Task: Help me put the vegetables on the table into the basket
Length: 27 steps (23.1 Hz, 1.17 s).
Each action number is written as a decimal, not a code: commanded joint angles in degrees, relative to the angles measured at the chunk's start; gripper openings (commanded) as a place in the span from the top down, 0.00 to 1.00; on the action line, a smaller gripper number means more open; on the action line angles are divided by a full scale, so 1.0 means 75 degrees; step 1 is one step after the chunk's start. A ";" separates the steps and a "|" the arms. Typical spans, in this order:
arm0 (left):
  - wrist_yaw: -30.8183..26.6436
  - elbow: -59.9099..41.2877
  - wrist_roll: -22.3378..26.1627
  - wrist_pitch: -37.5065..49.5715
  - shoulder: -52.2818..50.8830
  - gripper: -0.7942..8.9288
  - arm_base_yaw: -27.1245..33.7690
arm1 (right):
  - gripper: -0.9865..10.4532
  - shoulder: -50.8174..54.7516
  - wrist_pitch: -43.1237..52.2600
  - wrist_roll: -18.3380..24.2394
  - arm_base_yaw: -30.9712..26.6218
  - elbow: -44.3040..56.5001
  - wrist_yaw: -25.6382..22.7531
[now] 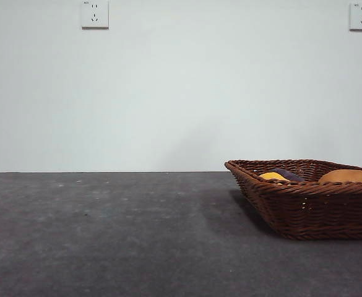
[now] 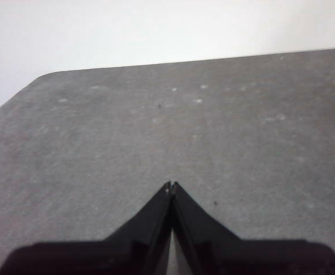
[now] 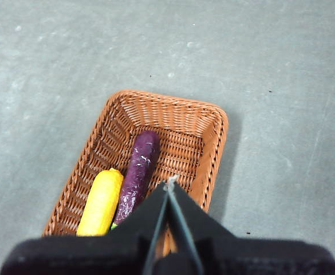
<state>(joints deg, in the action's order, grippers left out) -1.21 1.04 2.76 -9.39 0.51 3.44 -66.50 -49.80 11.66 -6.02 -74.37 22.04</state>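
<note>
At the lower right of the front view, the basket [image 1: 304, 198] sat on the surface [image 1: 106, 235] with the corn [image 1: 272, 176], the eggplant [image 1: 289, 174] and the potato [image 1: 346, 176] all showing above its rim. In the right wrist view the corn and eggplant lay side by side inside, touching. The right gripper [image 3: 170, 183] hung above the basket, jaws pressed together, holding nothing. The left gripper [image 2: 172, 185] was likewise pressed together over bare surface. No vegetable showed outside the basket, so the loading looked done; the next move probably called only for parking both arms clear.

one basket [image 1: 304, 210], one corn cob [image 3: 101, 203], one eggplant [image 3: 136, 175], one potato [image 1: 346, 176]
</note>
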 commanded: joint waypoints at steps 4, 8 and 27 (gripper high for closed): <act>0.0020 -0.0079 -0.0163 0.0050 0.0274 0.92 0.0026 | 0.91 -0.0017 0.0041 0.0058 0.0006 0.0000 -0.0003; 0.0020 -0.0079 -0.0163 0.0050 0.0481 0.92 0.0026 | 0.91 -0.0017 0.0041 0.0058 0.0006 0.0000 -0.0003; 0.0020 -0.0079 -0.0163 0.0052 0.0697 0.92 0.0026 | 0.91 0.5348 0.3182 -0.0976 0.0058 0.4692 -0.0778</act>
<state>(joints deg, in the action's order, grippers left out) -1.10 1.04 1.87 -9.37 5.78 3.49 -28.29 -26.87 5.13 -5.65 -42.57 16.60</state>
